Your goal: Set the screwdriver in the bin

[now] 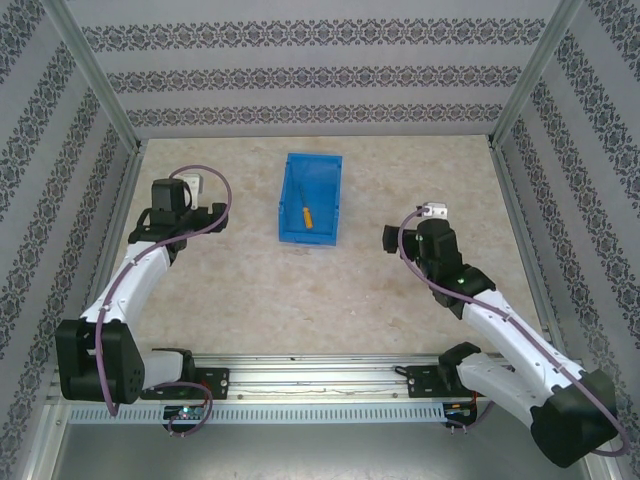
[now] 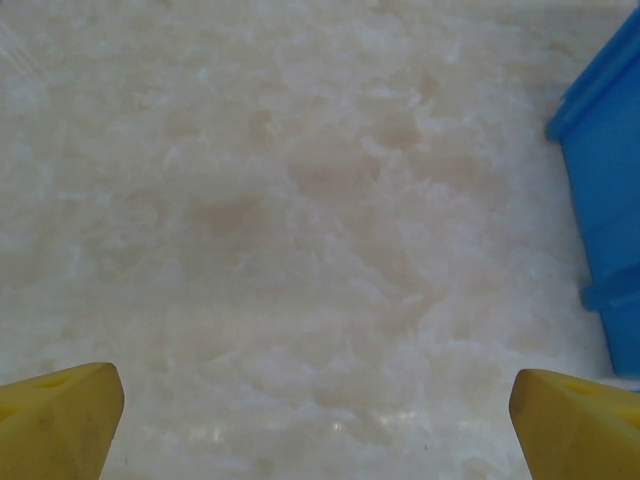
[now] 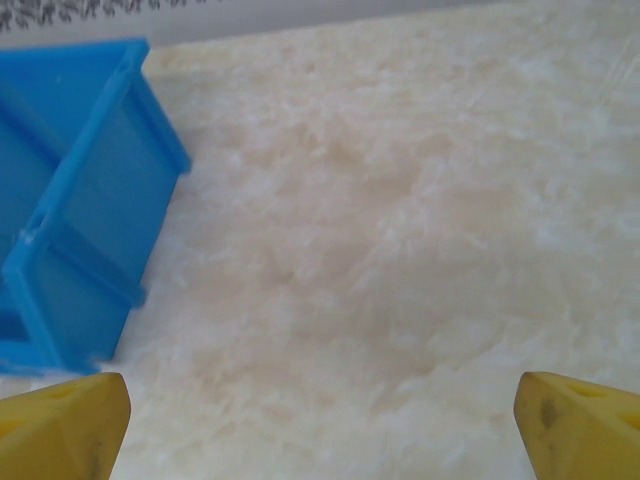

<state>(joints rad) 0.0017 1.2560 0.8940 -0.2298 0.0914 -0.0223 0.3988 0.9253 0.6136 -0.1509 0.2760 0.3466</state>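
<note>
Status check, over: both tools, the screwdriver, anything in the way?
Left tool open, empty, left of bin. Right tool open, empty, right of bin. Screwdriver lying inside bin. Nothing seen in the way.

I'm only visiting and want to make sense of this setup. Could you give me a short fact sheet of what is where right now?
screwdriver: orange handle, lying inside the bin
bin: blue, rectangular, standing on the table between the two arms
left gripper: open, holding nothing, above the table to the left of the bin
right gripper: open, holding nothing, above the table to the right of the bin
task state: looks finished, since the screwdriver is in the bin
</note>
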